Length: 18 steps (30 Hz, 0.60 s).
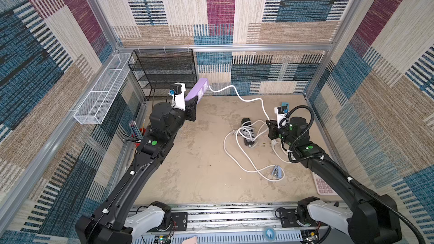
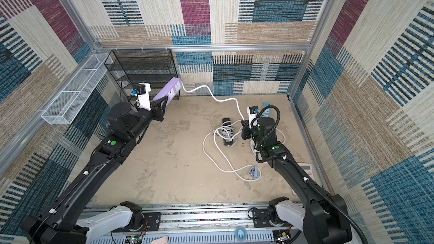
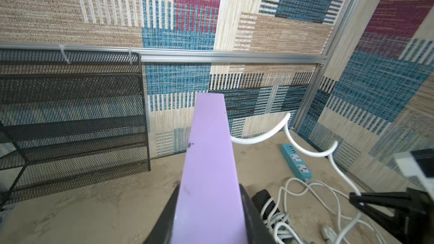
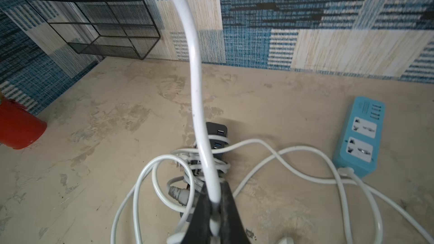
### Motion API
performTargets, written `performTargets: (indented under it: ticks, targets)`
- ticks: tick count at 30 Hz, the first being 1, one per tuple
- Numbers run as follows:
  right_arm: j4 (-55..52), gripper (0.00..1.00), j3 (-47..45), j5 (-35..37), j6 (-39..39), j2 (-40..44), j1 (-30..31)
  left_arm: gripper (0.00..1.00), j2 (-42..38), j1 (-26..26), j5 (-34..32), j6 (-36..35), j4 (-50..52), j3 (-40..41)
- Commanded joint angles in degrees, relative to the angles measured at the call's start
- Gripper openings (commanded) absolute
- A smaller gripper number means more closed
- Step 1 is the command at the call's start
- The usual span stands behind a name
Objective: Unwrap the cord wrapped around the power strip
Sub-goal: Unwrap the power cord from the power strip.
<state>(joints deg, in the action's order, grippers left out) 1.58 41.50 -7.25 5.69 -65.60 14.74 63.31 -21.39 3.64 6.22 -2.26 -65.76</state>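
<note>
My left gripper (image 1: 192,104) (image 3: 209,207) is shut on a lilac power strip (image 1: 199,90) (image 2: 169,92) (image 3: 209,165), held tilted up in the air near the black rack. Its white cord (image 1: 249,99) (image 2: 223,99) (image 4: 195,78) runs free from the strip's far end down to my right gripper (image 1: 269,123) (image 2: 244,123) (image 4: 215,198), which is shut on it well above the table. Below that, more of the white cord (image 1: 234,156) lies in loose loops. A black power strip (image 1: 246,122) (image 4: 217,129) lies beside the right gripper with white cord wound around its middle.
A blue power strip (image 4: 359,137) (image 3: 297,160) lies at the back right. A black mesh rack (image 1: 164,71) stands in the back left corner, with a white wire basket (image 1: 103,90) on the left wall. A red pen cup (image 1: 138,134), a small clip (image 1: 276,171) and a pink calculator (image 1: 325,187) are nearby.
</note>
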Motion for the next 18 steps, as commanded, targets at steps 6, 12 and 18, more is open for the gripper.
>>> performTargets:
  ticks: [6,12,18]
  targets:
    - [6.99,0.00,-4.37,-0.50,7.93,-8.31,-5.74,0.00,-1.88,0.13,19.21,-0.15,-5.31,-1.12]
    - [10.05,0.00,-4.08,-0.68,9.32,-14.75,-9.74,0.00,-2.87,0.12,20.61,-1.67,-4.37,-0.32]
    - [11.29,0.00,-3.17,-1.21,10.28,-20.98,-12.89,0.00,-5.26,1.59,16.27,-2.87,-4.16,1.46]
